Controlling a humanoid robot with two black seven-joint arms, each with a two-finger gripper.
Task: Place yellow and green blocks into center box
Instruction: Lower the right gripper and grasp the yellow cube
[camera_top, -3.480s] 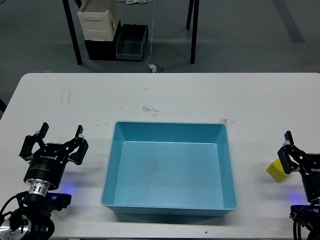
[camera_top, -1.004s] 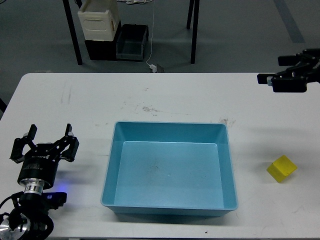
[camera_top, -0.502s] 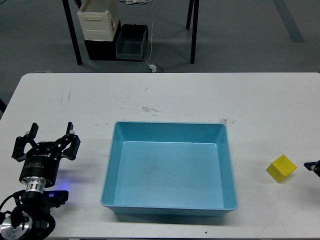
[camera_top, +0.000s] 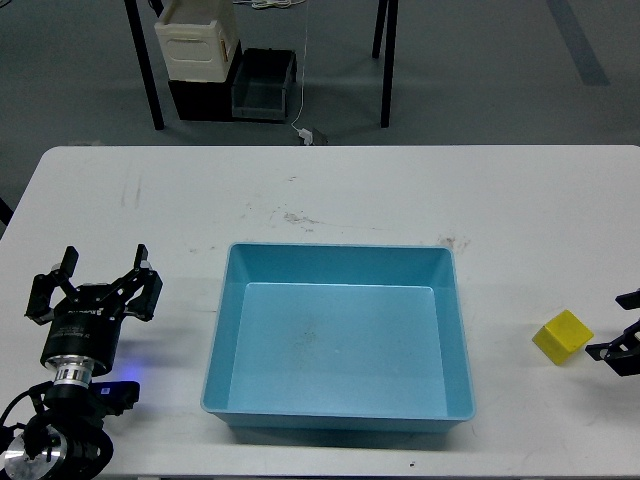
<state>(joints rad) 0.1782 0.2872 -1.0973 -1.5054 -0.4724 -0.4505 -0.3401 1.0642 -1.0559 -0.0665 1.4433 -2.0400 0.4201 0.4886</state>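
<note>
The blue center box (camera_top: 340, 248) stands open and empty in the middle of the white table. A yellow block (camera_top: 562, 336) lies on the table to the right of the box. No green block is in view. My right gripper (camera_top: 614, 326) shows only partly at the right edge, just right of the yellow block and not touching it; its two dark fingers stand apart. My left gripper (camera_top: 93, 287) is open and empty, low over the table to the left of the box.
The table's (camera_top: 330, 190) far edge runs behind the box. Beyond it on the floor stand black table legs (camera_top: 147, 75), a cream container (camera_top: 197, 40) and a dark bin (camera_top: 263, 85).
</note>
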